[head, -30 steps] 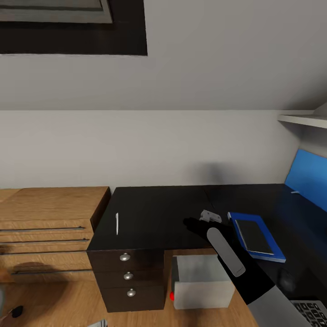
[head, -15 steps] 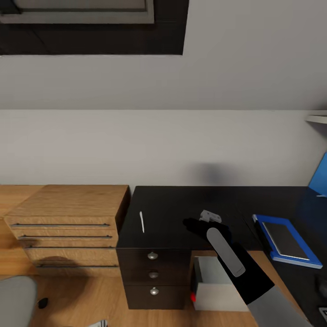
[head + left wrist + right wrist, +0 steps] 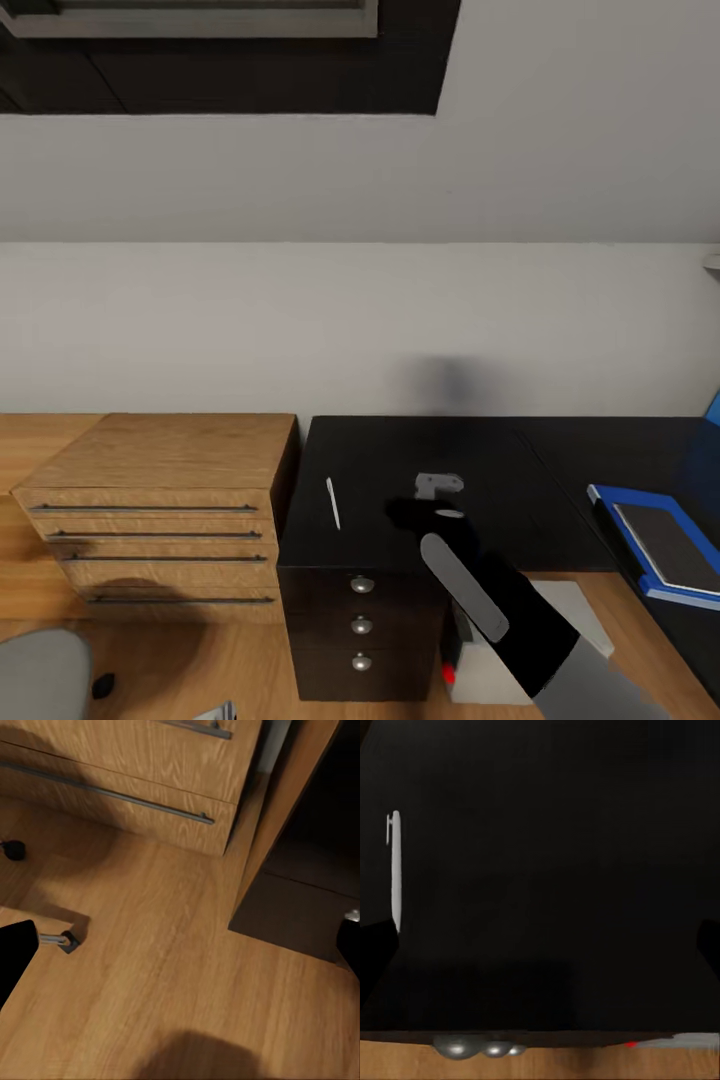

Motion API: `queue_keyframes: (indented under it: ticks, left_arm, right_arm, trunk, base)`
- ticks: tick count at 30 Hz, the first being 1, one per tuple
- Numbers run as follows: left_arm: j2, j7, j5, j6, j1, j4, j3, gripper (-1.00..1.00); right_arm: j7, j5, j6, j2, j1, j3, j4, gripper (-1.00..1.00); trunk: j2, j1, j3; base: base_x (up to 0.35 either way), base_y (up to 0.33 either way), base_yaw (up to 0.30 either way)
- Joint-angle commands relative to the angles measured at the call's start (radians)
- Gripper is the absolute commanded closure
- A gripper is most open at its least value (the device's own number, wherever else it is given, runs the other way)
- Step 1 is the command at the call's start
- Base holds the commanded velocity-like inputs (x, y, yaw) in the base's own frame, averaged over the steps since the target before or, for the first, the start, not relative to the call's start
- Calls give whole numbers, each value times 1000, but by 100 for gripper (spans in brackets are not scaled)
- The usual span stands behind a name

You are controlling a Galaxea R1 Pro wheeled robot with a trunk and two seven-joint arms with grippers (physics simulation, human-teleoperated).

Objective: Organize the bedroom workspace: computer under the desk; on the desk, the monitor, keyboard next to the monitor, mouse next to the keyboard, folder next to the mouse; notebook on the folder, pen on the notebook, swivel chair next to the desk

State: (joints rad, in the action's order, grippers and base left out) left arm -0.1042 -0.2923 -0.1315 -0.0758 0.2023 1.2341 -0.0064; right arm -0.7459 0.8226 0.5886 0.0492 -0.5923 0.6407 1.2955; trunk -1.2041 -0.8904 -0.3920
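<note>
Currently, your right pincer (image 3: 437,487) is hovering, fingers spread and empty, over the desk (image 3: 480,470), near its front edge. Your left pincer (image 3: 180,945), also released, is hanging above the wood floor (image 3: 150,975). The notebook (image 3: 672,545) is lying on the folder (image 3: 610,500). The pen (image 3: 333,502) is lying well apart from them, beside your right pincer.

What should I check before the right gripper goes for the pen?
1. Pen lies free on the desk: ok.
2. Right gripper open and empty: ok.
3. Right gripper centred above the pen: not ok; the pen lies off to its left.
4. Notebook lies on the folder: ok.
5. Notebook top bare for the pen: ok.
6. Computer under the desk: ok.
</note>
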Motion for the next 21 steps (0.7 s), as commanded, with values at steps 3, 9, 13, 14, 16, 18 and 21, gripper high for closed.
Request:
queue_keyframes:
  ticks: [3,9,13,14,16,18,21]
  left_arm:
    - [0,-4,-8,4,0,2,-1,-100]
    - [-2,-2,-9,9,0,4,-3,-100]
    - [-4,-1,-8,11,0,33,-5,-100]
    - [-4,-1,-8,10,0,50,-5,-100]
    - [-4,-1,-9,4,0,115,-5,-100]
    - [-5,-1,-10,-10,0,184,-5,-100]
    - [-6,-3,-11,-80,0,267,-6,-100]
  right_arm:
    - [-9,-31,-2,-25,-1,42,-52,-100]
    - [-5,-109,-4,-83,-1,60,-155,-100]
    - [15,-190,-10,-130,-2,63,-241,-100]
    - [24,-208,-14,-140,-3,63,-263,-100]
    - [61,-264,-41,-167,-4,63,-335,-100]
    - [111,-311,-84,-188,-9,62,-414,-100]
    - [163,-346,-147,-203,-32,60,-506,-100]
  trunk:
    - [-1,0,-1]
    - [-1,0,-1]
    - [-1,0,-1]
    - [-1,0,-1]
    - [-1,0,-1]
    - [-1,0,-1]
    - [-1,0,-1]
  base:
    - [51,11,0]
    - [16,4,0]
    - [4,1,0]
    - [2,0,0]
    - [1,0,0]
    - [0,0,0]
    - [0,0,0]
